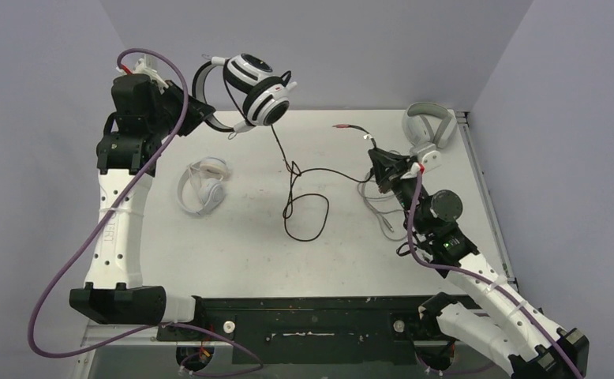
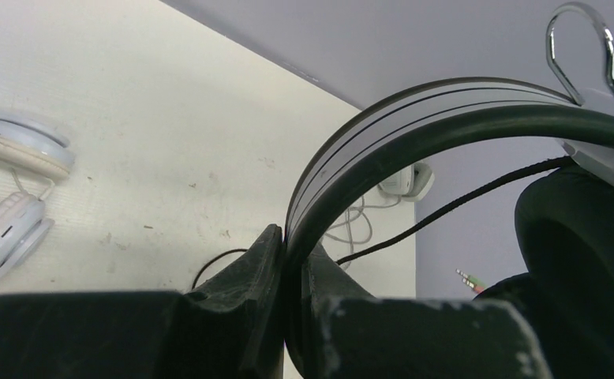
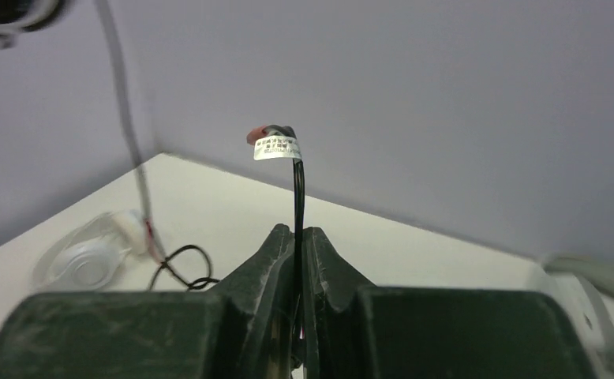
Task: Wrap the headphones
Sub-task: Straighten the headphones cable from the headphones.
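My left gripper is shut on the headband of the black-and-white headset and holds it up above the table's far left; the band runs out from between the jaws in the left wrist view. Its black cable hangs down, loops on the table and runs right to my right gripper, which is shut on the cable near its plug end with a white tag. The small all-white on-ear pair lies on the table left of centre; it also shows in the left wrist view.
A light grey over-ear pair lies at the far right corner, its grey cable trailing beside my right arm. Purple-grey walls close in the back and sides. The table's right edge is near my right arm.
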`<action>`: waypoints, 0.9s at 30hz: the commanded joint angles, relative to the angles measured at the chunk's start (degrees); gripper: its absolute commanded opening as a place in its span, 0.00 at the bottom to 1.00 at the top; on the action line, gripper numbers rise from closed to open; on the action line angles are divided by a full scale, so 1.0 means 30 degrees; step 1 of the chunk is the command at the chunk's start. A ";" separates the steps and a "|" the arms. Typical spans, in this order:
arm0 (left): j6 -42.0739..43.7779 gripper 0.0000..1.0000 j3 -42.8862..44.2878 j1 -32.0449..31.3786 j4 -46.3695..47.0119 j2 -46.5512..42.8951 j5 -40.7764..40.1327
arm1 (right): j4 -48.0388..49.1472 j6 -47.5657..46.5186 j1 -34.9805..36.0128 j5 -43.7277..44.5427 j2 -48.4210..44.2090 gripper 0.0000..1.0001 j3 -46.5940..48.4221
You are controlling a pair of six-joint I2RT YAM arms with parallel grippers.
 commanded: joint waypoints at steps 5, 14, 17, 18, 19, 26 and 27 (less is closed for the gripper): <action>-0.0649 0.00 0.1083 0.1302 0.2641 -0.1437 0.0327 | -0.5819 0.6194 -0.0732 2.1108 0.0582 0.00 0.1272; 0.0386 0.00 0.0872 0.2419 0.1298 -0.2077 -0.3585 | -0.5924 0.6811 -0.3200 2.8590 -0.0769 0.00 0.1364; 0.0549 0.00 0.0180 0.3148 0.1322 -0.2179 -0.4885 | -0.5385 0.6274 -0.5058 2.8309 -0.0789 0.00 0.2180; 0.0503 0.00 -0.0122 0.3606 0.1438 -0.2158 -0.5007 | -0.5062 0.5854 -0.5854 2.7938 -0.0633 0.00 0.2573; 0.0269 0.00 -0.0434 0.4129 0.1681 -0.2123 -0.4970 | -0.4663 0.5253 -0.6901 2.7511 -0.0401 0.00 0.2978; -0.2452 0.00 -0.2743 0.8553 0.3034 -0.2017 -0.3448 | -0.4145 0.4723 -0.9782 2.7035 0.2106 0.00 0.8138; -0.2787 0.00 -0.2948 0.8926 0.2992 -0.2068 -0.3622 | -0.4134 0.4748 -1.0070 2.7054 0.2267 0.00 0.8537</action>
